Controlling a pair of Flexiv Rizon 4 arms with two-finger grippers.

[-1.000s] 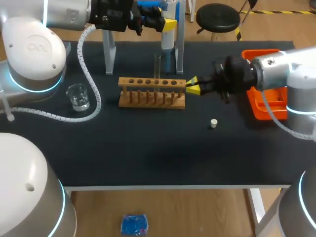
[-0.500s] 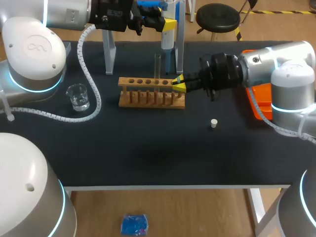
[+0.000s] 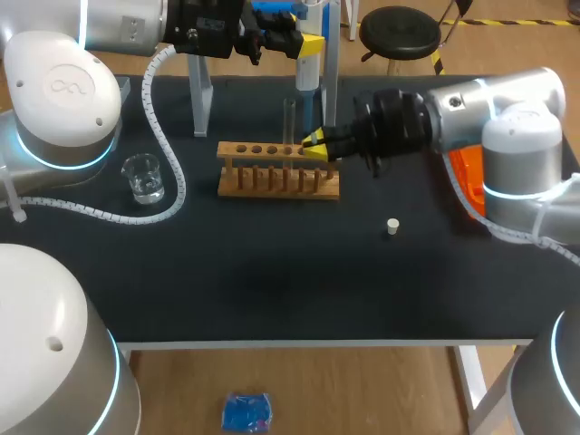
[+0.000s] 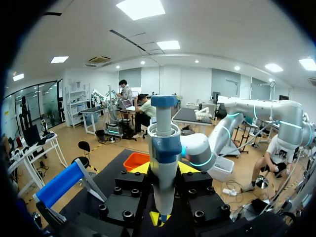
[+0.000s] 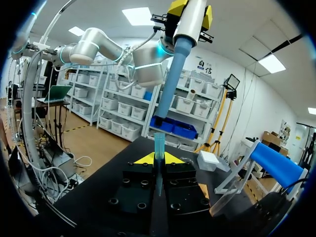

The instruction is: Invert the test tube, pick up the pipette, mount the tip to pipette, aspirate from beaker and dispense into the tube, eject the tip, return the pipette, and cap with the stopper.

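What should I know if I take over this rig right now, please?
Left gripper: shut on the pipette, held high at the far side of the table.
Right gripper: shut on the tip, just below the pipette's end, not yet mounted.
Test tube stands in the rack; beaker and stopper sit apart on the table.
Done: pipette picked up. Left: mount tip, aspirate, dispense, eject, return pipette, cap.

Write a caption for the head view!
Right claw holds a tip at the wooden rack, under the left claw's pipette.
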